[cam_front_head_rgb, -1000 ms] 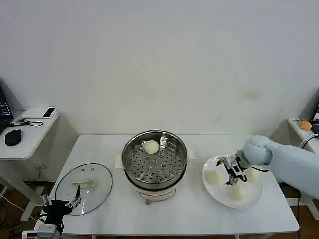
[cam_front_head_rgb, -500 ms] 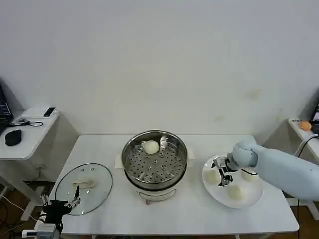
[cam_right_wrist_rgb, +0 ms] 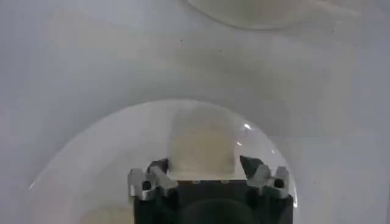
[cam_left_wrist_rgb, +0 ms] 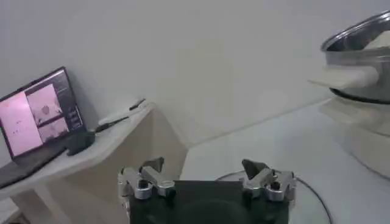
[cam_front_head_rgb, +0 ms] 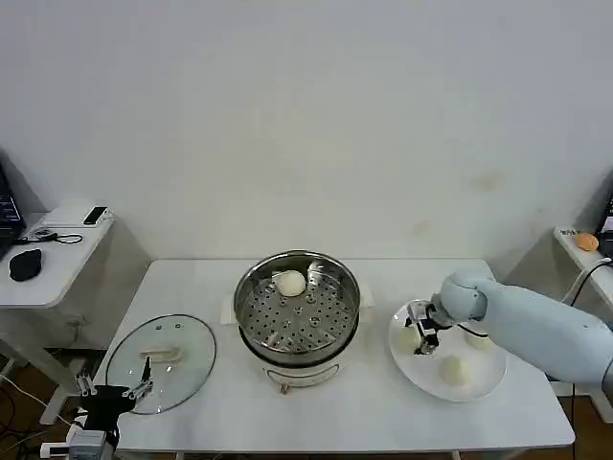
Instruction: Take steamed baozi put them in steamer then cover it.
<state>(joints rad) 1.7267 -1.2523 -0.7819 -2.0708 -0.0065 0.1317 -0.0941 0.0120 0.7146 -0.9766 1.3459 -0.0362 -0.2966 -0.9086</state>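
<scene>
At the table's [cam_front_head_rgb: 383, 422] near left corner the left gripper [cam_front_head_rgb: 113, 391] is held well above the table by the edge of the cover [cam_front_head_rgb: 160, 362], its fingers [cam_left_wrist_rgb: 146, 181] spread wide with nothing between them; the cover, clear glass with a cream handle, lies flat on the table well left of the steamer [cam_front_head_rgb: 298, 309]; the steamer stands at the table's middle on its whitish base, uncovered, with one steamed baozi [cam_front_head_rgb: 290, 283] resting on the perforated bottom at the far side; to the right, apart from the steamer, sits a white plate [cam_front_head_rgb: 484, 381] holding three more buns; the right gripper [cam_front_head_rgb: 420, 335] is down over the plate's left part, its fingers [cam_right_wrist_rgb: 152, 178] parted to either side of the leftmost bun [cam_right_wrist_rgb: 202, 149], which sits between them; whether the fingers actually press on it cannot be told; the other two buns lie just beyond, one [cam_front_head_rgb: 454, 369] nearer the front rim, one partly behind the arm [cam_front_head_rgb: 536, 326].
</scene>
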